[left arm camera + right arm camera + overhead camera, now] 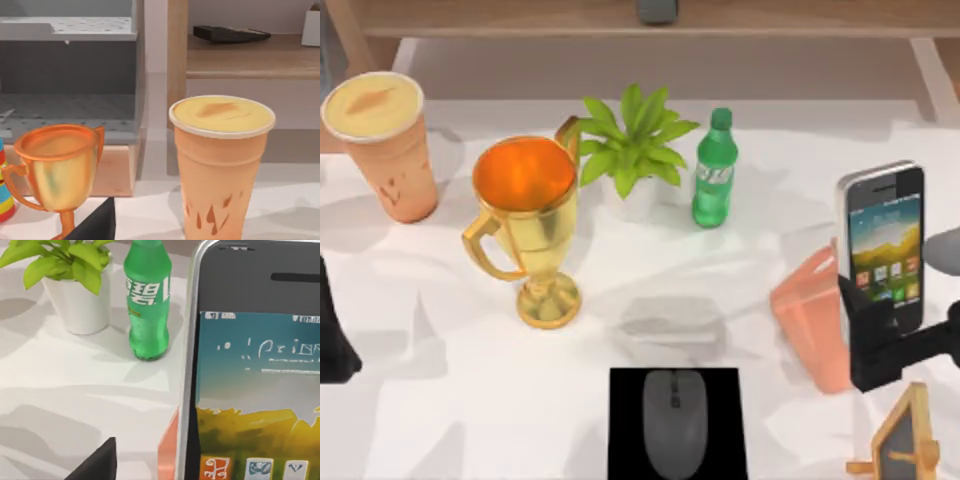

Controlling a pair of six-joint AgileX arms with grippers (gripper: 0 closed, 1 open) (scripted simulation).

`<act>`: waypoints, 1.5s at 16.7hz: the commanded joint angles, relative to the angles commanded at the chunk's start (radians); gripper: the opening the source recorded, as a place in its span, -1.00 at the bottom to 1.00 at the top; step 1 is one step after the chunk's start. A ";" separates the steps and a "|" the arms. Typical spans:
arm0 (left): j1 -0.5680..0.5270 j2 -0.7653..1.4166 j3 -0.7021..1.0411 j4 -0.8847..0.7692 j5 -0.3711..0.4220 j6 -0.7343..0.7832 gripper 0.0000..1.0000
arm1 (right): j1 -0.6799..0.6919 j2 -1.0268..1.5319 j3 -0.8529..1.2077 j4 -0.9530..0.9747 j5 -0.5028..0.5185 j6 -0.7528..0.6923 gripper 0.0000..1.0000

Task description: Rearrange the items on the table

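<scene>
The smartphone (pixel 882 240) with a colourful icon screen stands nearly upright at the right, leaning on a salmon stand (pixel 808 325). My right gripper (pixel 873 335) is just in front of it, open. In the right wrist view one dark finger (pixel 97 462) sits apart from the smartphone's silver edge (pixel 190 365). The grey mouse (pixel 673 420) lies on a black pad (pixel 625 430) at the front centre. The orange cup (pixel 382 140) with a cream lid stands at the back left, and fills the left wrist view as the cup (pixel 220 165). My left gripper (pixel 332 345) is parked at the left edge, open.
A gold trophy (pixel 528 220) stands left of centre. Behind the middle are a potted plant (pixel 635 150) and a green bottle (pixel 715 170). A small wooden frame (pixel 905 440) sits at the front right corner. A wooden shelf (pixel 650 20) runs along the back.
</scene>
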 joint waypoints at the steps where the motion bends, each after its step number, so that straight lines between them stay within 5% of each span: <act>1: 0.000 0.000 0.000 0.000 0.000 0.000 1.00 | -0.010 -0.011 -0.005 0.003 -0.006 -0.001 1.00; 17: 0.000 0.000 0.000 0.000 0.000 0.000 1.00 | -0.622 -0.736 -0.324 0.032 -0.263 -0.115 1.00; 25: 0.000 0.000 0.000 0.000 0.000 0.000 1.00 | -0.666 -0.782 -0.364 0.033 -0.296 -0.135 1.00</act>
